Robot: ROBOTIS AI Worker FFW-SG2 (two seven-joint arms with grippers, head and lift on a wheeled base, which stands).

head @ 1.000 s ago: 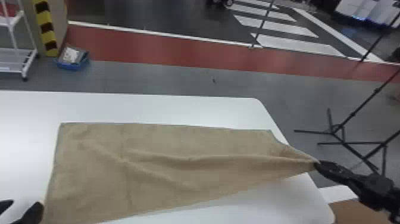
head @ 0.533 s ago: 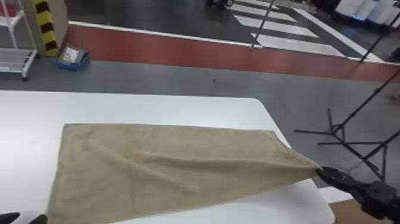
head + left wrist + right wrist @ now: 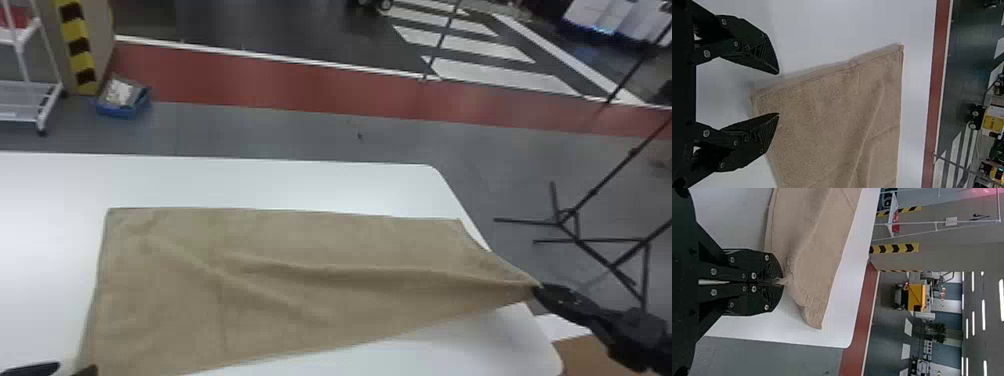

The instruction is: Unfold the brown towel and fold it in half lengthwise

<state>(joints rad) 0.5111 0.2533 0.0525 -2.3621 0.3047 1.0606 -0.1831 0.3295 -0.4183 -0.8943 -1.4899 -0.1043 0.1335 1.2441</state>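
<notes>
The brown towel lies spread over the white table, its near right corner drawn out to a point, with soft creases running toward it. My right gripper holds that corner by the table's right edge; in the right wrist view the right gripper is shut on a pinch of cloth. At the bottom left of the head view is my left gripper, by the towel's near left corner. In the left wrist view the left gripper stands open, its fingers apart near a corner of the towel.
The white table has its rounded right end below the right arm. Beyond it on the floor are a blue bin, a white rack at the left and black stands at the right.
My right gripper has shifted slightly right and nearer with the corner, pulling the towel a little to the right. The left gripper has moved slightly down toward the bottom edge of the head view.
</notes>
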